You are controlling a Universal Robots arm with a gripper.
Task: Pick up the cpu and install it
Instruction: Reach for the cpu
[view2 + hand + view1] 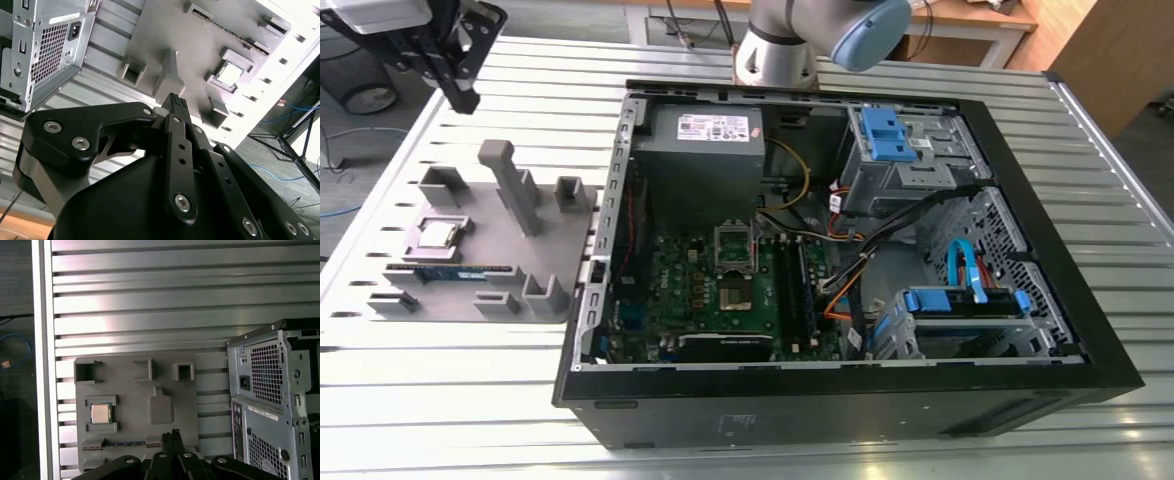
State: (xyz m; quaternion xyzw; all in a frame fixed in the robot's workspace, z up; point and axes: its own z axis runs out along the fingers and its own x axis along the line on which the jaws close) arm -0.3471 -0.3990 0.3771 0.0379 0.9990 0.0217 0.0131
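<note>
We see the cpu [438, 234] lying flat in a square grey holder on the fixture plate [474, 250], at the exterior view's left of the open computer case [854, 395]. The gripper [462, 100] hangs in the air, higher than the plate and well apart from the cpu. Its fingers are pressed together and they hold nothing. The cpu is a small square chip with a shiny silver-grey top. Just beside its holder a long thin memory stick [447, 270] lies on the plate. Plate and case both stand on a slatted metal table [440, 400].
</note>
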